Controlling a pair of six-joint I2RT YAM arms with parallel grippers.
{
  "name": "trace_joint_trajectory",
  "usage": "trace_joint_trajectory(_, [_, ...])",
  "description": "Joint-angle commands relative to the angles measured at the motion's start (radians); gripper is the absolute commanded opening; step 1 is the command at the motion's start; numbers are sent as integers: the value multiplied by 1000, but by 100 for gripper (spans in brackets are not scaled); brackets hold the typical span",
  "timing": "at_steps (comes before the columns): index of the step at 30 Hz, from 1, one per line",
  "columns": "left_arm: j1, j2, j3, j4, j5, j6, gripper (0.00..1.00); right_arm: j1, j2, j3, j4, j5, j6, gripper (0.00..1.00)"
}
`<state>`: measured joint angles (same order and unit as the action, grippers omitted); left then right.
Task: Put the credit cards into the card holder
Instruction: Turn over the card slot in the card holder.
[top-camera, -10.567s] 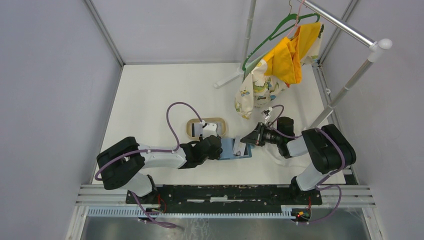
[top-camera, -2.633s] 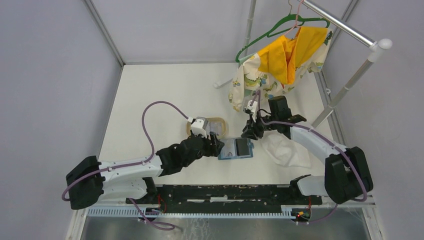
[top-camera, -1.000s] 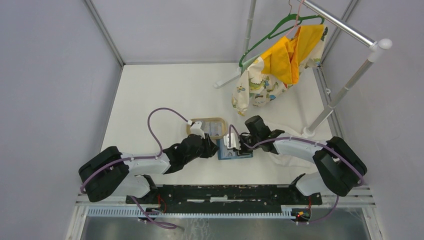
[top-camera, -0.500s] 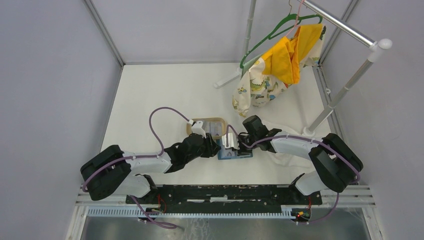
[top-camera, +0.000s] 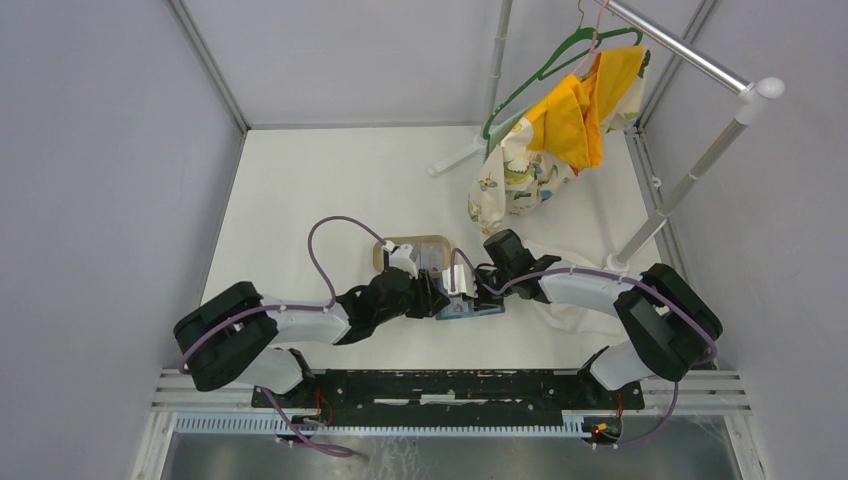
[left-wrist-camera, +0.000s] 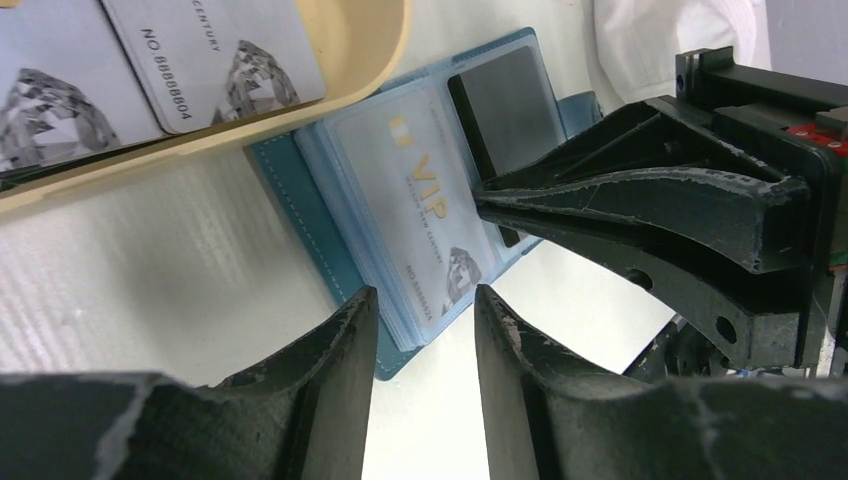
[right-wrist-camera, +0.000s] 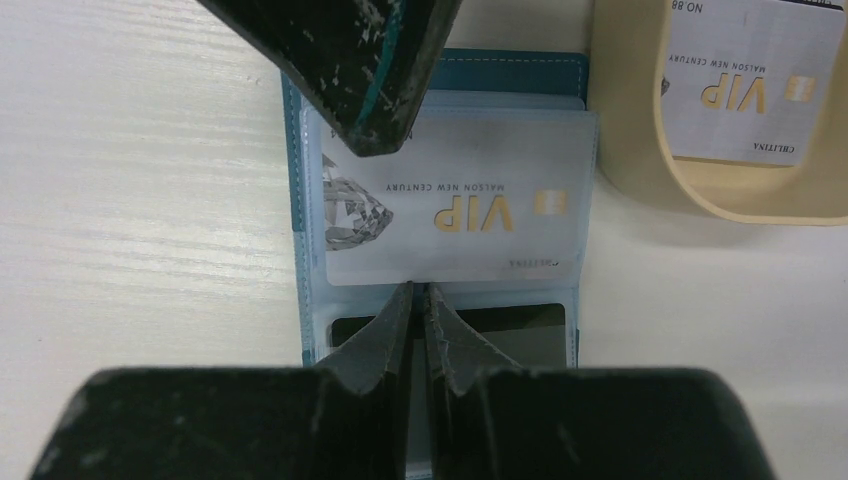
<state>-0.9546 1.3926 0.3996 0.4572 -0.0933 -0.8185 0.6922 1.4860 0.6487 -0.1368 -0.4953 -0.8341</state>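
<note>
Overhead, both arms are meeting over the open card holder (top-camera: 485, 308) lying on the counter (top-camera: 320, 190). Through the left wrist, the left end effector (left-wrist-camera: 422, 297) is standing narrowly parted, the card holder's corner sitting between its fingers (left-wrist-camera: 330, 380), the tan tray (left-wrist-camera: 370, 40) ahead. Through the right wrist, the right end effector (right-wrist-camera: 413, 290) is pressing its fingers almost together, tips touching the sleeved VIP card (right-wrist-camera: 450, 210) just ahead

The tray (right-wrist-camera: 625, 120) and its cards (right-wrist-camera: 745, 90) run off frame.
</note>
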Motion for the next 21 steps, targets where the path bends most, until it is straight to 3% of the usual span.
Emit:
trace_joint_trajectory(1, [2,26,29,111,43,-58,47,4,22,21,-23,22,0,13])
trace_joint_trajectory(21, [2,94,49,152,86,-95,49,4,11,22,-25,7,3,13])
